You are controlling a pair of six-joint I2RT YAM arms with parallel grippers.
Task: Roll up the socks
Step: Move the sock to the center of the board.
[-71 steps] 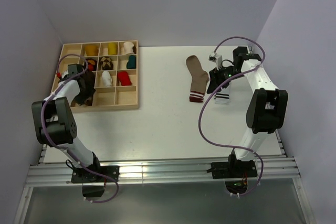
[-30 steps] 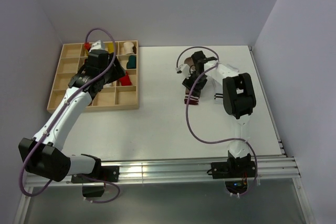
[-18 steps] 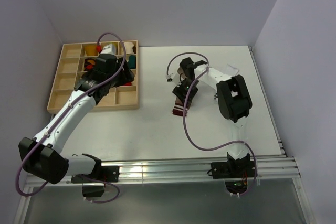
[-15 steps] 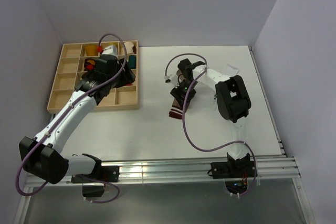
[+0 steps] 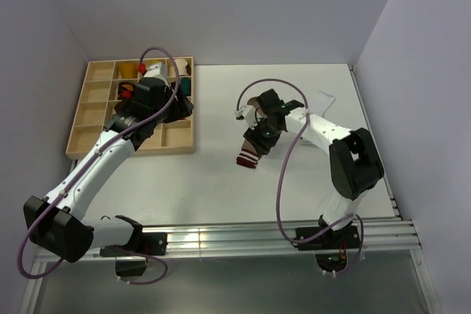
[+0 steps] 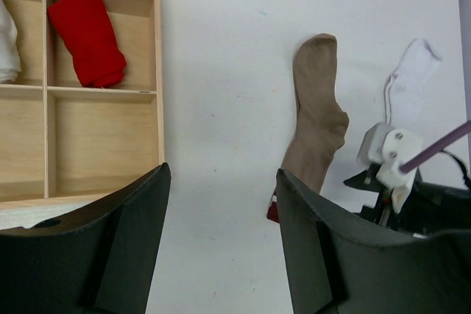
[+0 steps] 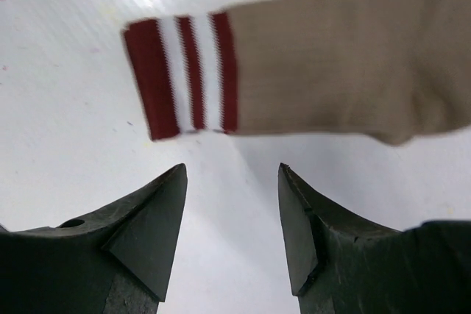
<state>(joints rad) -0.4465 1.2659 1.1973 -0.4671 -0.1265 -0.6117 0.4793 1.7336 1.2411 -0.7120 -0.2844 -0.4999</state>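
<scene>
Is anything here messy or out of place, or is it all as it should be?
Nothing looks spilled or damaged. The only untidy bit: a brown sock and a white sock, not a matching pair, lie loose and unrolled on the table, apart from each other, while the rolled socks sit in the wooden tray.

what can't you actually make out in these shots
- Top view: the right arm covers the middle of the brown knitted sock with maroon-and-white striped cuff.
- Left wrist view: the white sock runs behind the white camera box on the right arm, so its lower end is hidden.
- Right wrist view: the brown sock is blurred, and the right edge cuts off its foot.
</scene>
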